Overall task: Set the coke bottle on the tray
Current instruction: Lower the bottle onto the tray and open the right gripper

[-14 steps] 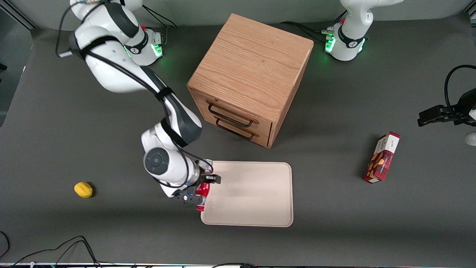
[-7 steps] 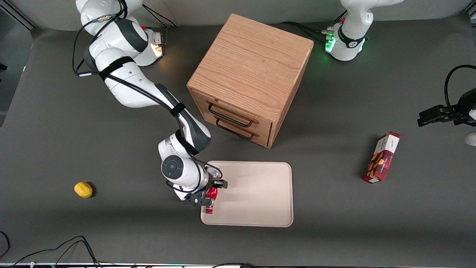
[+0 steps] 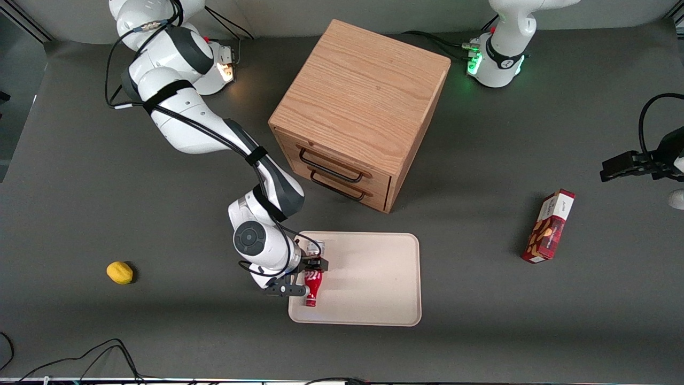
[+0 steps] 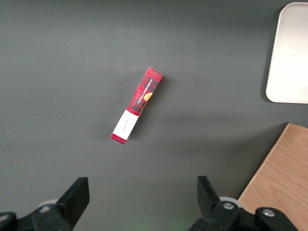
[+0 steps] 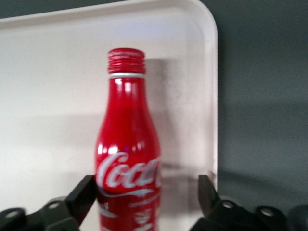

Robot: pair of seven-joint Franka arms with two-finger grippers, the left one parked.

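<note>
The coke bottle (image 3: 312, 287) is slim and red with white script. It lies on the cream-beige tray (image 3: 368, 278), near the tray's edge toward the working arm's end, with its capped neck pointing at the front camera. My right gripper (image 3: 304, 278) hovers over the bottle's base end, open. In the right wrist view the bottle (image 5: 127, 159) sits between the fingers (image 5: 86, 192) on the tray (image 5: 48, 72). One finger is close against it and a clear gap shows to the other. My gripper (image 5: 147, 192) holds nothing.
A wooden two-drawer cabinet (image 3: 360, 107) stands farther from the front camera than the tray. A red snack box (image 3: 550, 227) (image 4: 138, 105) lies toward the parked arm's end. A yellow lemon-like object (image 3: 119, 272) lies toward the working arm's end. The tray's corner (image 4: 291, 53) shows in the left wrist view.
The gripper lowered the bottle onto the tray near the tray's edge. Its fingers have opened and the bottle now rests on the tray.
</note>
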